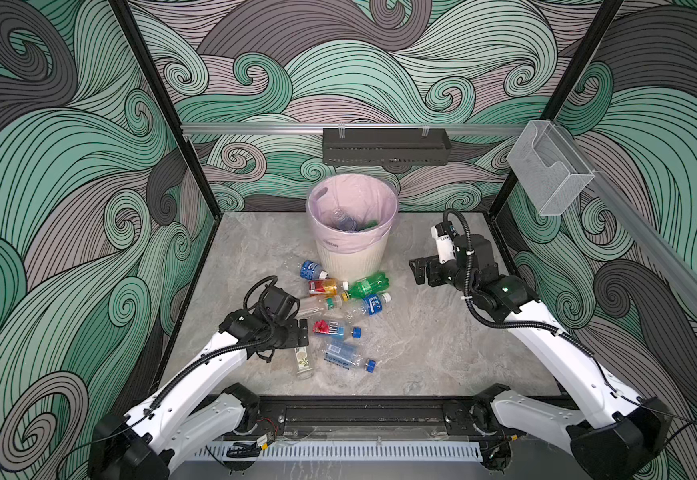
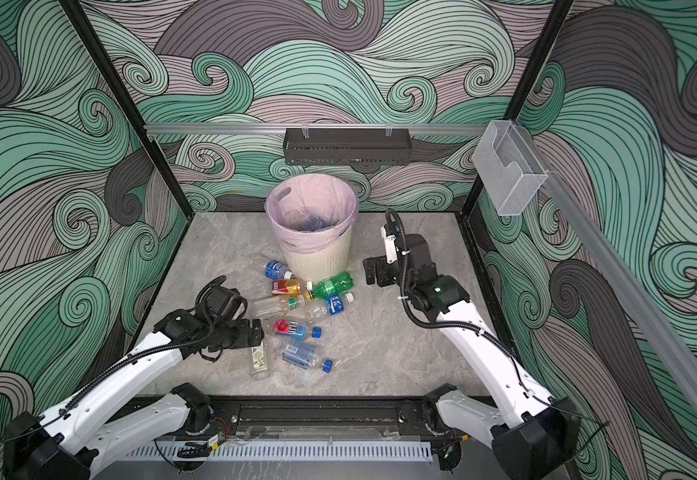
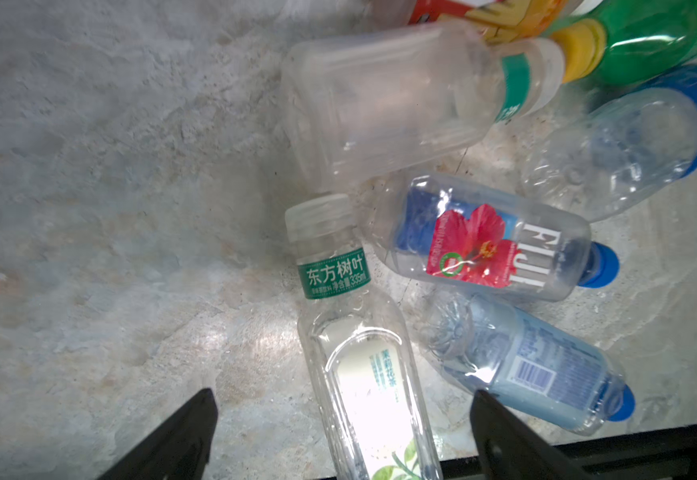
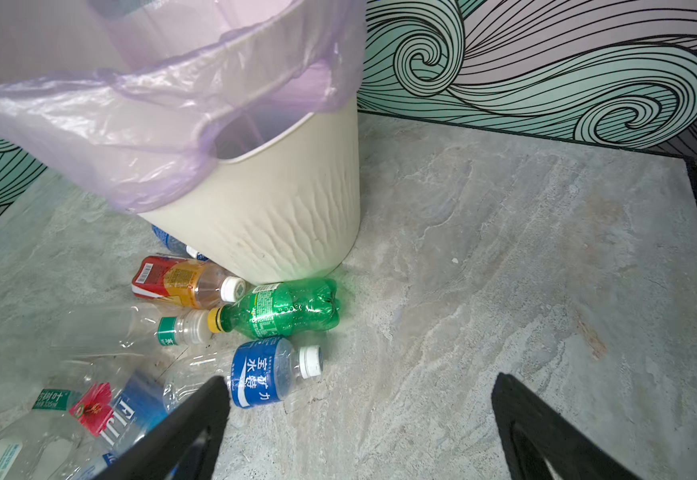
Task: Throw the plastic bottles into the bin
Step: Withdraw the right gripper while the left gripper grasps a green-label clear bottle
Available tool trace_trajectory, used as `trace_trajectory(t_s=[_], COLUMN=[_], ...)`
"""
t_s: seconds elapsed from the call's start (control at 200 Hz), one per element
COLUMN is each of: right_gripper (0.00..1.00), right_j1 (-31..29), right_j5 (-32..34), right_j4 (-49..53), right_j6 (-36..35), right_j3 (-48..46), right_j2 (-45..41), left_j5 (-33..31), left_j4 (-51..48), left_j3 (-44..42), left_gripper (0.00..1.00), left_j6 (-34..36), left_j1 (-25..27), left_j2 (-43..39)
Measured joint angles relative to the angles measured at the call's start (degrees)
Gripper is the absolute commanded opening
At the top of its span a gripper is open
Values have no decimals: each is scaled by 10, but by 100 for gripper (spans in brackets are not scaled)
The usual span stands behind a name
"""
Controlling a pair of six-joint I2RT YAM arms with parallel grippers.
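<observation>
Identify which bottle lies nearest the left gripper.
The clear bottle with the white leaf label: it alone lies between the left gripper's open fingers, its cap pointing away from them.

The cream ribbed bin (image 1: 353, 259), lined with a pale pink bag (image 1: 363, 195), stands at the back of the grey marbled table (image 1: 442, 353) and seems to hold a few bottles. Plastic bottles (image 1: 332, 329) lie scattered before it, a green bottle (image 1: 369, 285) just beside its base. The left gripper (image 1: 302, 338) hangs over a clear bottle (image 1: 304, 362); the right gripper (image 1: 417, 272) hovers right of the bin.
</observation>
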State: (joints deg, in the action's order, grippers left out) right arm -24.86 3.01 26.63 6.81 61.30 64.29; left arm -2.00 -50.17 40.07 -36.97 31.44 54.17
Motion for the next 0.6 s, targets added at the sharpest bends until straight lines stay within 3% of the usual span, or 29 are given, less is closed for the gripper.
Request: trace_trajectory(t_s=[0.23,0.415,0.6], right_gripper=[99,99,99], right_j1=[4,4,5], right_j5=[0,0,0], right_j4=[-8,-12,-13], right_j6=[12,12,12], right_j3=[-20,-20,-22], right_j2=[4,14,14], left_j5=[-20,-29,-39], left_j4=[25,62,91], left_j3=[-42,-51,-53], left_gripper=[94,90,75], left_j6=[-80,-113,-128], left_j1=[83,120,128], left_j2=[32,85,137])
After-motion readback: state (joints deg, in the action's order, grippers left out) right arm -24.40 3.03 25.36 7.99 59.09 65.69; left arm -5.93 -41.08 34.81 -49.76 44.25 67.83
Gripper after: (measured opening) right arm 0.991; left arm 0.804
